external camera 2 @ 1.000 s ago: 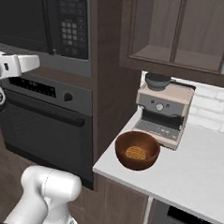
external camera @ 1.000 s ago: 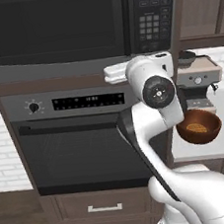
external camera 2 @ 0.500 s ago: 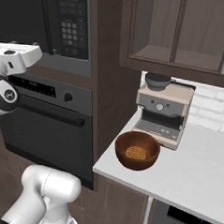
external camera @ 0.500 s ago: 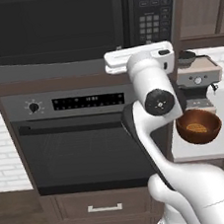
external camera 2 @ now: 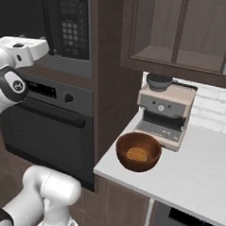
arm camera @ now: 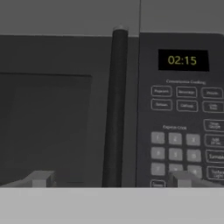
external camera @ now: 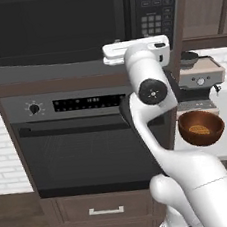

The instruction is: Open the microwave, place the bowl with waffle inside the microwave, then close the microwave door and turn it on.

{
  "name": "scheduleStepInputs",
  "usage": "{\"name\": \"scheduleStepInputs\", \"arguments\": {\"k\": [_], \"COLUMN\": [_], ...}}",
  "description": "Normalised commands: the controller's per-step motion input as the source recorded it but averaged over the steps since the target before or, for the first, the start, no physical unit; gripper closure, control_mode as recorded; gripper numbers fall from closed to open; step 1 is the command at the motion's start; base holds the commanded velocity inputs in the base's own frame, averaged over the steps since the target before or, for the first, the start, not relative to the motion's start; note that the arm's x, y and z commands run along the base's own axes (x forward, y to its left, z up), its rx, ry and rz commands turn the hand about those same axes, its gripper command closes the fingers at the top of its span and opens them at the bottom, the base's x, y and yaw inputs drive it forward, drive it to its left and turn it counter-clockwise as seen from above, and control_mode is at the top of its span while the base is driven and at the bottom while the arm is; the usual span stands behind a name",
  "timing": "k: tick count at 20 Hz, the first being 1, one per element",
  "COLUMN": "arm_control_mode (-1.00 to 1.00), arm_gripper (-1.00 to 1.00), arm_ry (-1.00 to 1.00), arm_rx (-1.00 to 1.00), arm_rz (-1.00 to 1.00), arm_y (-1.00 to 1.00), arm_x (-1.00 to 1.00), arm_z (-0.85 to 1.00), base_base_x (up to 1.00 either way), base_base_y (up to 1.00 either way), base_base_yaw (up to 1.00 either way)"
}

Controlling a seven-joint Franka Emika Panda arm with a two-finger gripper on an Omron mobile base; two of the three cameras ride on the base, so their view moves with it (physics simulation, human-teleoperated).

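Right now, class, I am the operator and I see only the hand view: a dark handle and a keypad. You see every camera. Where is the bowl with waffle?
Observer: The bowl with waffle sits on the white counter, to the right of the oven.
Operator: Is anything close behind it?
Observer: A coffee machine stands just behind it, near the wall.
Operator: What lies under the microwave?
Observer: The oven, door shut, sits directly below the microwave.
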Motion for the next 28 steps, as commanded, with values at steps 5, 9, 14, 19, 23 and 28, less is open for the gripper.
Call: {"name": "scheduleStepInputs", "arguments": {"k": [5,9,14,19,23,28], "arm_control_mode": [-1.00,-1.00,-1.00,-1.00,-1.00,-1.00], "arm_gripper": [-1.00,-1.00,-1.00,-1.00,-1.00,1.00], "arm_ry": [0.00,-0.02,-0.05,-0.05,0.00,0.00], "arm_rx": [0.05,0.06,0.06,0.03,0.00,0.00], "arm_rz": [-0.01,0.00,0.00,0.00,0.00,0.00], "arm_y": [0.00,0.00,0.00,0.00,0.00,0.06], "arm_x": [0.42,0.55,0.47,0.36,0.40,0.17], "arm_z": [0.06,0.00,0.00,0.00,0.00,0.00], "base_base_x": [0.00,0.00,0.00,0.00,0.00,0.00], "base_base_y": [0.00,0.00,0.00,0.00,0.00,0.00], "base_base_yaw": [0.00,0.00,0.00,0.00,0.00,0.00]}}
